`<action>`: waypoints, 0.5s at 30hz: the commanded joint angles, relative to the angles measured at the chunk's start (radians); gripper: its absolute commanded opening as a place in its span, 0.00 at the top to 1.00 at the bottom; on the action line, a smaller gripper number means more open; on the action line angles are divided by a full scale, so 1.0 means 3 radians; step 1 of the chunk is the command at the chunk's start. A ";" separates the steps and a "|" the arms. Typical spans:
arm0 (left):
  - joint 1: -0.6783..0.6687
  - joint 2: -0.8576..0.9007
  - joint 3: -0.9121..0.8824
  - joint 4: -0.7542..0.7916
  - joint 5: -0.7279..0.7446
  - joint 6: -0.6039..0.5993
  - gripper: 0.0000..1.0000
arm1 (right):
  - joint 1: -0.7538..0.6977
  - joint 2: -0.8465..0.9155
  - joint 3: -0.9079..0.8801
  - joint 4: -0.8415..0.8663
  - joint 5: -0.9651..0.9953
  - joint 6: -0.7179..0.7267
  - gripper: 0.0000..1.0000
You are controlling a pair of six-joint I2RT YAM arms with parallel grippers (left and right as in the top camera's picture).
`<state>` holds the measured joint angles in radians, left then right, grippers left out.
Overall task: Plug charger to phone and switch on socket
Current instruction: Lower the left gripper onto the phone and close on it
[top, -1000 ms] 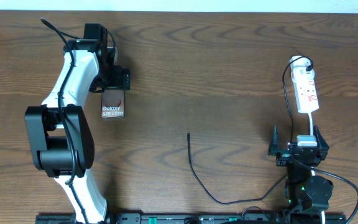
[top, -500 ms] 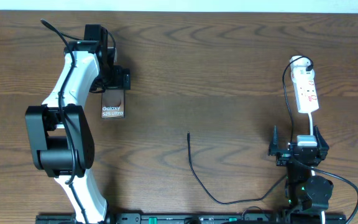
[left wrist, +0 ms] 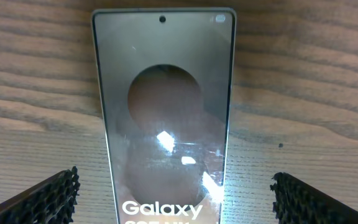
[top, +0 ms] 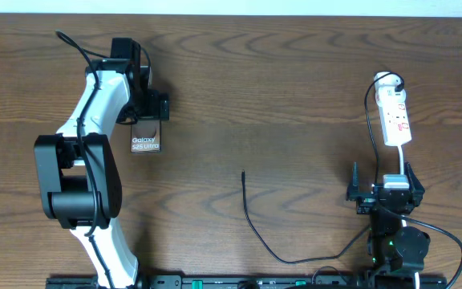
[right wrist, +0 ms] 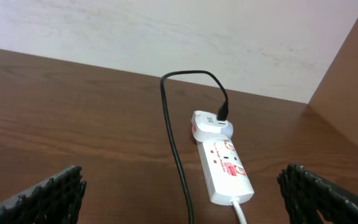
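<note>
Brown wood grain of the table (top: 295,96) fills the overhead view, and almost nothing on it has moved in the last second. Only the left arm (top: 95,104) has shifted, a touch to the right. Its left gripper (top: 151,108) now hangs over the upper end of the phone (top: 146,140), jaws spread wide and holding nothing. The phone lies flat where it was, at the table's left, with its lettering readable. The charger (top: 251,221) has not stirred. Its free tip rests mid-table, well apart from the phone. The right gripper (top: 381,178) stays put just in front of the socket (top: 396,119), also wide open and empty.

From the left wrist, the phone sits straight below, centred between the two pads (left wrist: 48,199), which stand clear of its edges. That small shift reads as lining up on the phone, probably to grasp or steady it. Plugging in has not begun.

From the right wrist, the socket lies ahead and untouched, with the black cable running from a white adapter (right wrist: 213,124) at its far end. Whether its switch is on I cannot tell.
</note>
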<state>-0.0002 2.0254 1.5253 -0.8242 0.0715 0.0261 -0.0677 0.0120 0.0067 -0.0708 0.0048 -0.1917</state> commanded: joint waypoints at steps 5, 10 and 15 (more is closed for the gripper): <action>0.0015 -0.0009 -0.0158 0.0187 -0.0045 -0.0018 0.02 | 0.0034 -0.0018 -0.0003 -0.0015 0.0038 0.0037 0.01; 0.0015 -0.0009 -0.0158 0.0228 -0.0045 -0.0018 0.02 | 0.0034 -0.0018 -0.0003 -0.0015 0.0038 0.0037 0.01; 0.0015 -0.0009 -0.0163 0.0275 -0.0130 -0.0094 0.02 | 0.0034 -0.0018 -0.0003 -0.0014 0.0039 0.0037 0.01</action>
<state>-0.0002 2.0254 1.4815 -0.7486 0.0708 0.0257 -0.0677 0.0120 0.0067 -0.0708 0.0048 -0.1913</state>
